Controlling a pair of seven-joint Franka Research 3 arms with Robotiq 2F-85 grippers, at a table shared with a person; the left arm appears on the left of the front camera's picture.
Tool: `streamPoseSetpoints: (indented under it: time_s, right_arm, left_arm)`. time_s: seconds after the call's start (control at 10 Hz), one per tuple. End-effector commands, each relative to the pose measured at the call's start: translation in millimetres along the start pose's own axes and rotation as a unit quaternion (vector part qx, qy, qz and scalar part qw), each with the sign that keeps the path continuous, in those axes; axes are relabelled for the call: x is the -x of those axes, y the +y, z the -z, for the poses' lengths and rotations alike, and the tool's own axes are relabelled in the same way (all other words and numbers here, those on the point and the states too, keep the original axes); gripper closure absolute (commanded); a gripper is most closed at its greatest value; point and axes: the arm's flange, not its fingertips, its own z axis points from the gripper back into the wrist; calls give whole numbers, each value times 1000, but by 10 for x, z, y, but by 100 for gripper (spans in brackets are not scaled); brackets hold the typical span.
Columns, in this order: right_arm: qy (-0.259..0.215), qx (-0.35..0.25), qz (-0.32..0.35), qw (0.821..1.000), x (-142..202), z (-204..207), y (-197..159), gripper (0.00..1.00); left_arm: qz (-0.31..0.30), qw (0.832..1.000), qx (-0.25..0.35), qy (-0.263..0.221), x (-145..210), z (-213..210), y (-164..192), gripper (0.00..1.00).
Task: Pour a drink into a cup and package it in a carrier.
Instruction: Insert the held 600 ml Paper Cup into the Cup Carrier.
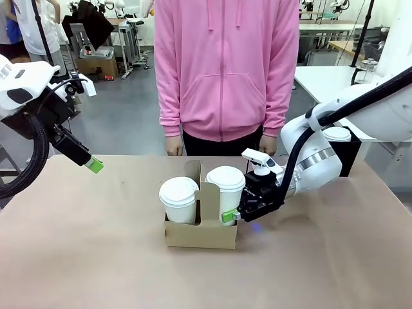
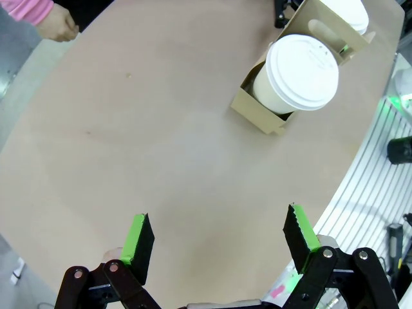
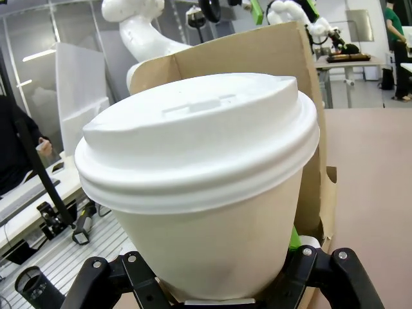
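Front view: the wide tan bench [image 1: 77, 244] fills the lower half of the frame, and a person in a pink hooded sweatshirt [image 1: 222, 64] stands behind its far edge at upper centre, hands hanging near the edge. At centre sits the small brown cardboard drink carrier with an upright centre handle tab [image 1: 201, 228], a low box carrying two tall white tapered paper cups with white plastic dome lids, one in each hole on either side of the tab. The left-hand cup [image 1: 178, 199] stands free in its hole. The right-hand cup [image 1: 224, 190] is held low on its side wall by the right pincer [image 1: 230, 216], which reaches in from the right of the frame; its green pads are clamped on the cup, and the right wrist view shows the cup's wall seated between the black fingers with the carrier's tab just behind it. That low grip probably keeps the lid clear and lets the cup drop straight into its hole, so packaging looks nearly done, with only the release left. The left pincer [image 1: 94, 165] hangs above the bench at the left of the frame, well apart from the carrier; in the left wrist view its green-padded fingers [image 2: 138, 238] stand wide apart, holding nothing, likely parked out of the way.
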Motion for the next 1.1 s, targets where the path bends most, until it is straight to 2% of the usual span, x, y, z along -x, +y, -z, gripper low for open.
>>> streamPoseSetpoints:
  time_s: [0.0, 0.1, 0.2, 0.3, 0.6, 1.0]
  right_arm:
    - [14, -12, -27, 999, 21, 7, -27, 19]
    - [20, -11, -34, 999, 25, -2, -33, 19]
    - [22, -2, -45, 999, 28, -5, -31, 2]
    - [33, 3, -50, 998, 18, -24, -26, 0]
    - [38, 15, -52, 998, -16, -103, 15, 0]
    - [54, 61, -68, 994, -222, -531, 254, 0]
  left_arm:
    - [1, 1000, 0, -3, 3, -3, -4, 0]
    - [1, 1000, 0, -3, 3, -3, -4, 0]
    - [1, 1000, 0, -3, 3, -3, -4, 0]
    - [1, 1000, 0, -3, 3, -3, -4, 0]
    - [1, 1000, 0, -3, 3, -3, -4, 0]
    - [1, 1000, 0, -3, 3, -3, -4, 0]
